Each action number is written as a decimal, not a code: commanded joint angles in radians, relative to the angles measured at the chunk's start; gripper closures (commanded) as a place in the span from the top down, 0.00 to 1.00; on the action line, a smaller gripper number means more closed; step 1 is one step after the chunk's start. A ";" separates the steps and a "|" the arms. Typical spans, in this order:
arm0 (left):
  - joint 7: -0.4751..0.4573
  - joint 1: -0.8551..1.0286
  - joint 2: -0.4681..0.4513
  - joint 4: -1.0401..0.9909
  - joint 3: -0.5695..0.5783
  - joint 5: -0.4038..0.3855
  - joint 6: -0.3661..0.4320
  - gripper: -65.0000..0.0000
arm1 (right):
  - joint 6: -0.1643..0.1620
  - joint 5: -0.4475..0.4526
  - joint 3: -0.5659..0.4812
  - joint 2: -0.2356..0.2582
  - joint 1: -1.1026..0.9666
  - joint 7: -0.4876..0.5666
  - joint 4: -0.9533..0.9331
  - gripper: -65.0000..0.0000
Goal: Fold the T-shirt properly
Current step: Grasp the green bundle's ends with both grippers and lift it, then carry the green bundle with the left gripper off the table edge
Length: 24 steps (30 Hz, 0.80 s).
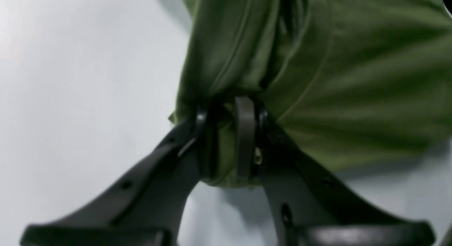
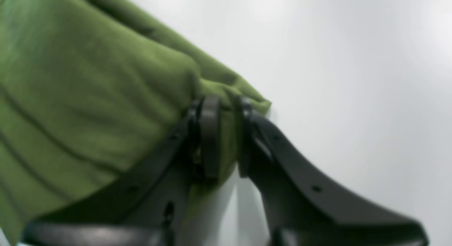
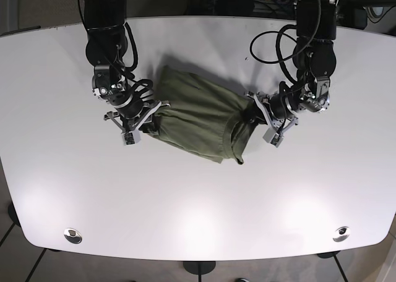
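Observation:
The olive-green T-shirt (image 3: 201, 118) lies bunched between the two arms in the middle of the white table (image 3: 198, 195). My left gripper (image 1: 227, 133) is shut on a gathered fold of the T-shirt (image 1: 353, 80) at its right end in the base view (image 3: 255, 114). My right gripper (image 2: 224, 133) is shut on the cloth's edge (image 2: 88, 90) at its left end in the base view (image 3: 148, 122). The fabric sags and wrinkles between both grips; collar and sleeves cannot be told apart.
Black cables (image 3: 272, 41) loop beside the arm at the upper right. Two round metal fittings (image 3: 72, 235) (image 3: 341, 233) sit near the table's front corners. The table edge curves along the front and sides.

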 commanded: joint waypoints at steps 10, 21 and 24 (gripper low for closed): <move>0.018 -0.216 -0.004 -0.056 -0.001 0.171 -0.051 0.13 | -0.009 -0.005 -0.217 0.036 -0.135 -0.001 0.186 0.12; 0.016 -0.228 -0.002 0.132 -0.001 0.237 0.031 0.49 | -0.012 0.005 -0.527 -0.053 -0.089 -0.232 0.327 0.11; 0.016 -0.161 -0.001 0.239 -0.001 0.237 0.173 0.49 | -0.001 0.006 -0.404 -0.025 -0.094 -0.257 0.406 0.11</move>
